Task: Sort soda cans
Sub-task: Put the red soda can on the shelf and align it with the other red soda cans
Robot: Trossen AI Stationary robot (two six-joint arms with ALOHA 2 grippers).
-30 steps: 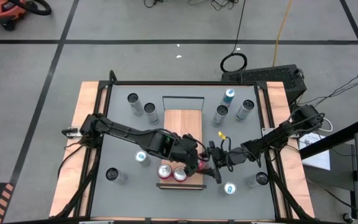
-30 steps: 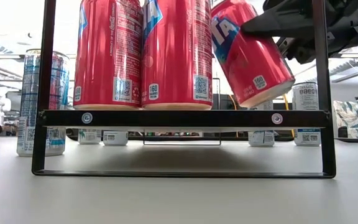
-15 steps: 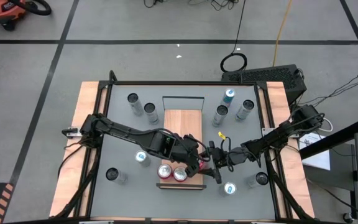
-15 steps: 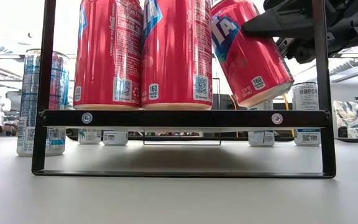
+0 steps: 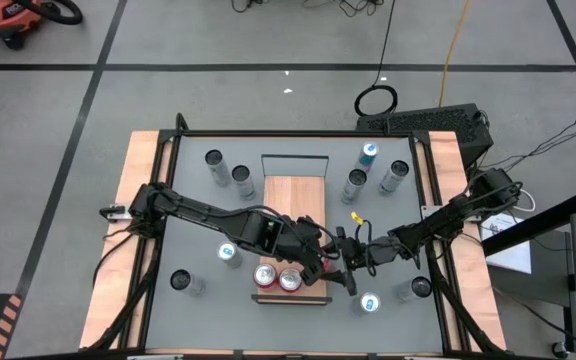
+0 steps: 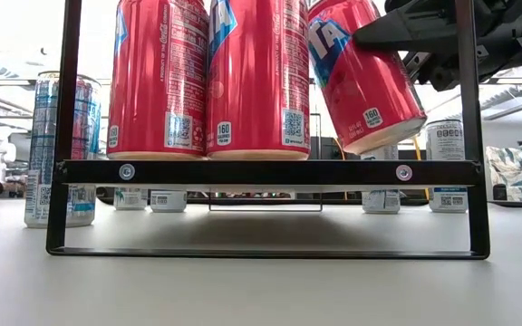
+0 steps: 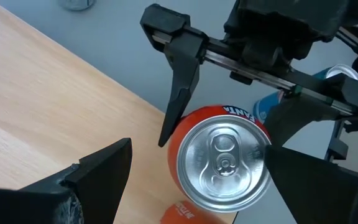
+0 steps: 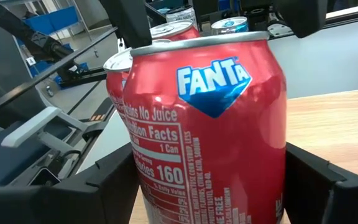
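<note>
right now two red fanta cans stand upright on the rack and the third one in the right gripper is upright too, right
Not quite. The third red Fanta can in the right gripper is tilted, not upright, with one bottom edge lifted, as the low view shows. The two red Fanta cans beside it do stand upright on the rack.

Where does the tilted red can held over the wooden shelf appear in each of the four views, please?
High: mostly hidden under both grippers, right of the two upright red cans.
Low: tilted red can upper right, beside them.
Left wrist: centre, top facing the camera.
Right wrist: fills the foreground.
Shared landmark: wooden shelf.
</note>
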